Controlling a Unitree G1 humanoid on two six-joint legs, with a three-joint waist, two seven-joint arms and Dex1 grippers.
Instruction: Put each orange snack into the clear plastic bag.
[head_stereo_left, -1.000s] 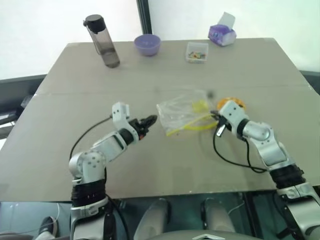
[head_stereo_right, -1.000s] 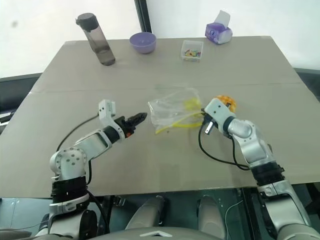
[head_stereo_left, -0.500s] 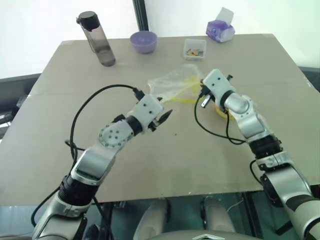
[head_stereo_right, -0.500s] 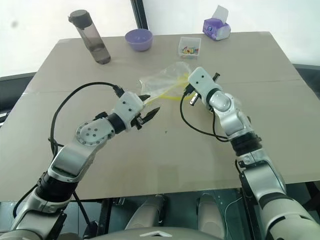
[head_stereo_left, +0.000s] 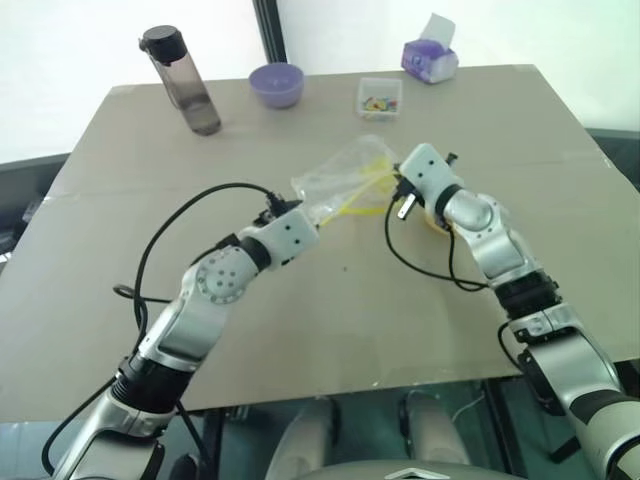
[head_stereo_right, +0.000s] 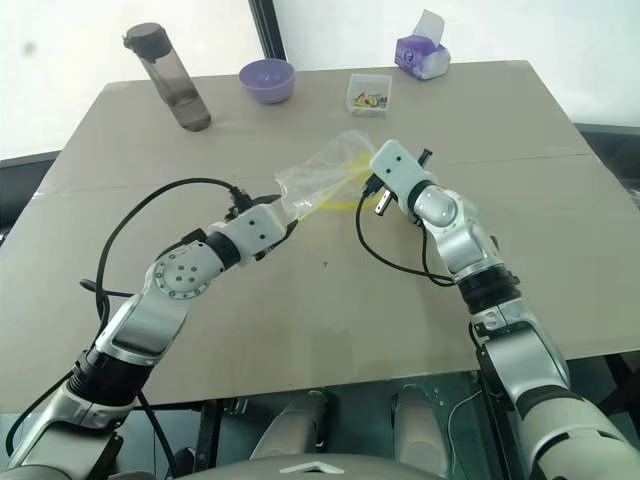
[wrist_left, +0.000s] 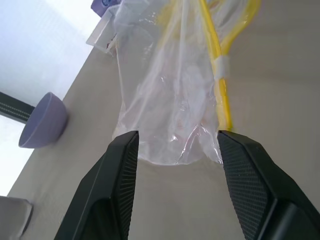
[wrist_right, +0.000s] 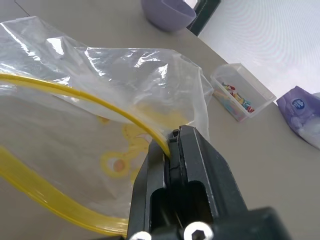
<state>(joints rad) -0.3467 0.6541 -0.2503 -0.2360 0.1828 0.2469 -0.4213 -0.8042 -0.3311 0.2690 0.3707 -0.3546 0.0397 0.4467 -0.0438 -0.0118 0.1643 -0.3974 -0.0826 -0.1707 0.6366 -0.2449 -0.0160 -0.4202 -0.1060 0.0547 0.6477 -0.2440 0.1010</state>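
table (head_stereo_left: 250, 340) carrying everything | clear plastic bag (head_stereo_left: 345, 180) hanging lifted near the middle, toward the far edge | right gripper (wrist_right: 175, 145) pinching its yellow seal strip tight | left gripper (wrist_left: 172, 167) gaping wide around the bag's bottom corner | orange snack (head_stereo_left: 435, 218) peeking out beneath the right arm

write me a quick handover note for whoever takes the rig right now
Right gripper: shut on the yellow seal strip of the clear plastic bag, holding that edge up off the table.
Left gripper: open, fingers either side of the bag's far end, not closed on it.
Orange snack: on the table, mostly hidden behind the right arm, outside the bag.
Done: bag lifted by one side.
Left: grip the bag's other side, open the mouth, put the snack inside.
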